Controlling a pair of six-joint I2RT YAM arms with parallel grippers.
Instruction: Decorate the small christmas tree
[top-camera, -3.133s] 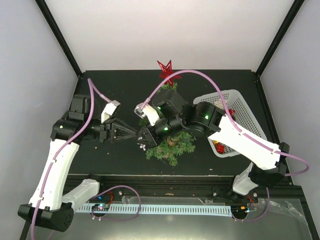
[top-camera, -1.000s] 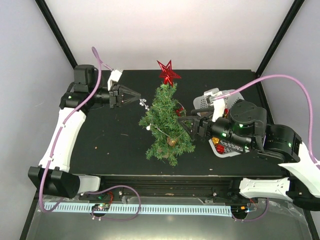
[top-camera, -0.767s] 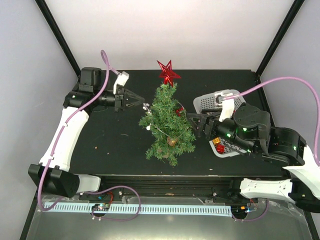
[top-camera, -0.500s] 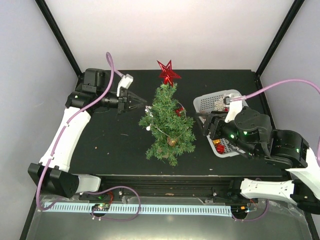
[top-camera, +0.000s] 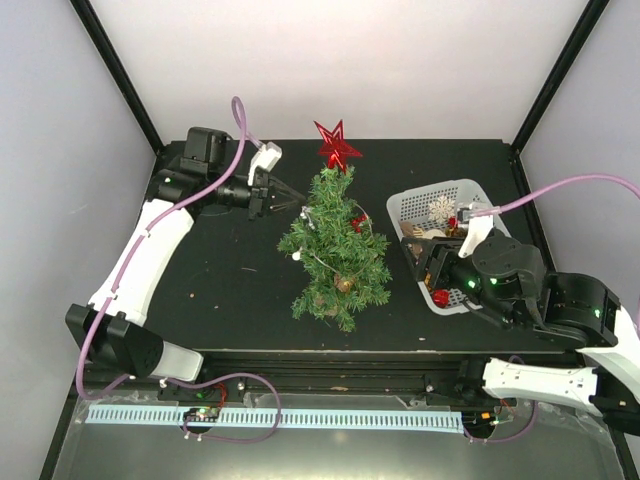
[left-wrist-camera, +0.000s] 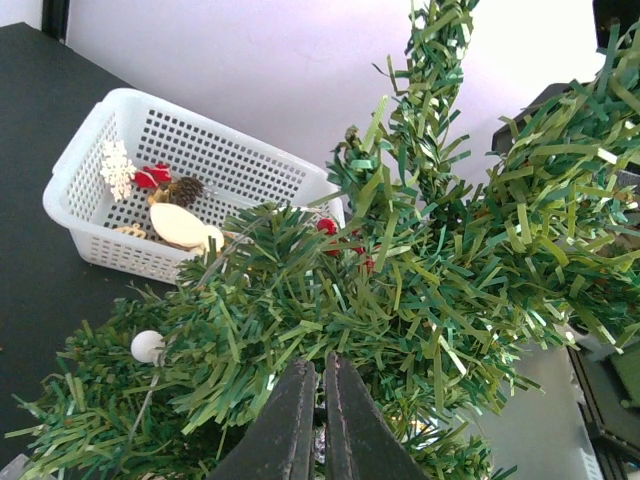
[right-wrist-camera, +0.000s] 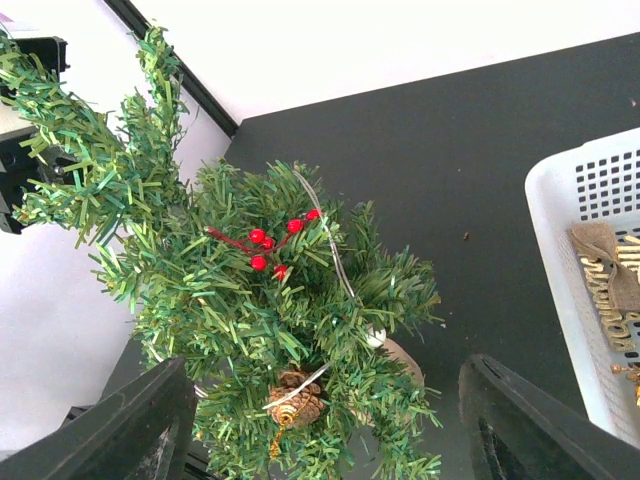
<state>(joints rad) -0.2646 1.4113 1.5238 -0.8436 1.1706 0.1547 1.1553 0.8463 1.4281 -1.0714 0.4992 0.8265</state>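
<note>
Small christmas tree (top-camera: 335, 250) upright near middle of black table (top-camera: 230, 290), just left of white basket (top-camera: 480, 190); red star (top-camera: 335, 145) on top.

Left gripper (left-wrist-camera: 322, 368) at upper left branches. Fingers (left-wrist-camera: 288, 425) nearly together, thin slit between, tips in needles. Anything pinched: cannot tell.

Right gripper (top-camera: 420, 262) at basket's near-left corner. Fingers (right-wrist-camera: 120, 430) spread wide, holding nothing, apart from tree.
</note>
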